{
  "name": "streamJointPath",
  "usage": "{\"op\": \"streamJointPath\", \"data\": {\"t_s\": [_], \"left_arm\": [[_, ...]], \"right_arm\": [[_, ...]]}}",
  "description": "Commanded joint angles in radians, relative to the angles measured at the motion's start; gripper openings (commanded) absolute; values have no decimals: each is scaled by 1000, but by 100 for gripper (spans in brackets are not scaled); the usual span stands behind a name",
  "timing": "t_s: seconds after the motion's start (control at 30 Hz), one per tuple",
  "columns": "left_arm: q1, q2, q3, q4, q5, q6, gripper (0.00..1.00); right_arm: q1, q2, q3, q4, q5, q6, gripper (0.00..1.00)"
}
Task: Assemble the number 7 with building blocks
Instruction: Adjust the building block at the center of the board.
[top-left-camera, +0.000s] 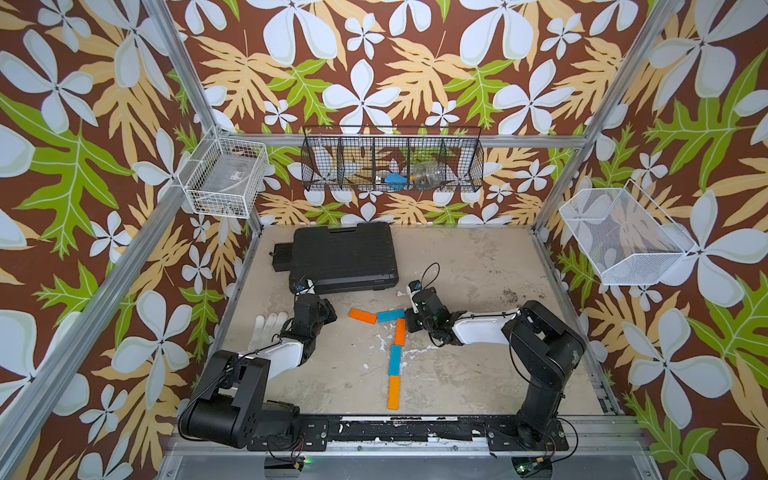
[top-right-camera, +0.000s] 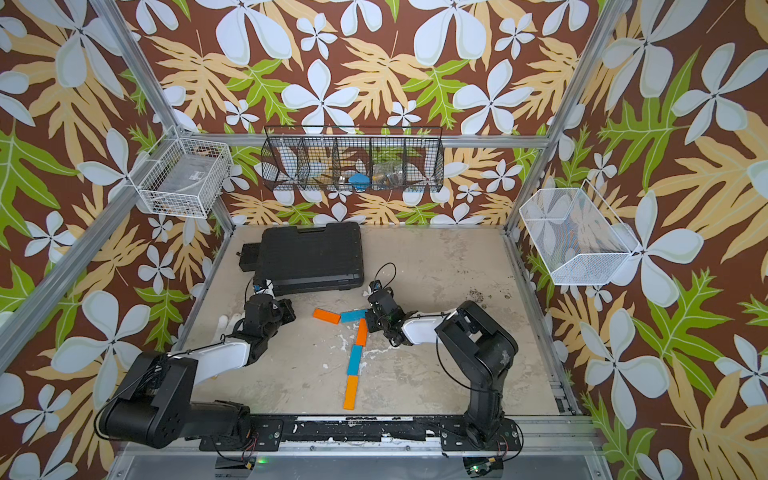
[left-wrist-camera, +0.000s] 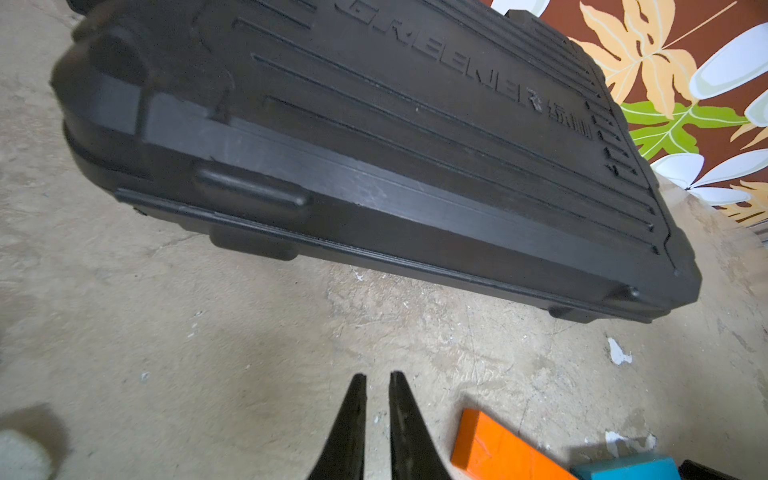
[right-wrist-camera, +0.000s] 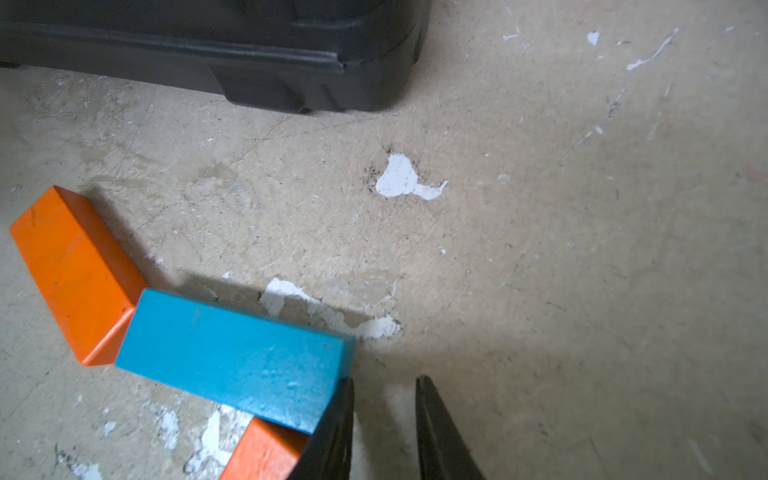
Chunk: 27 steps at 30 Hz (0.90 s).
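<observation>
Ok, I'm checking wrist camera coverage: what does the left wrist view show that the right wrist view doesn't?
Left wrist only: the left gripper, shut, the lettered lid of the black case, wallpaper. Right wrist only: the right gripper, open beside the blue bar's end, and a second orange bar. Both: black case, blue bar, first orange bar, table.

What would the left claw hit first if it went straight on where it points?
Probably the case: the left gripper points across the table at its side, though depth is hard to judge.
</observation>
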<state>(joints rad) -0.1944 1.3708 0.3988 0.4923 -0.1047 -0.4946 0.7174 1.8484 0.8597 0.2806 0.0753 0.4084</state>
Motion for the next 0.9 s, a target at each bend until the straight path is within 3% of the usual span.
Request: {"op": "streamJointPath", "data": {"t_s": [0.0,0.37,0.47,0.57,0.7,0.87], "left_arm": [[3,1,6,2,1,7,16],[3,15,10,9,13,7,16],[3,40,17,26,51,13,21],[3,59,24,34,103,25,23],[3,46,16,37,90,22,24],[2,13,-2,37,39,9,25]], "right_arm": [[8,11,-1,-59,-23,14,28],[10,2,22,-119,68,-2,28],[8,-22,23,-142,109,-8,28],[8,-92,-15,-137,171,-11,27],[24,-251,-62,-145,221,-49,27],[147,-277,32,-209,130,-112,27]]}}
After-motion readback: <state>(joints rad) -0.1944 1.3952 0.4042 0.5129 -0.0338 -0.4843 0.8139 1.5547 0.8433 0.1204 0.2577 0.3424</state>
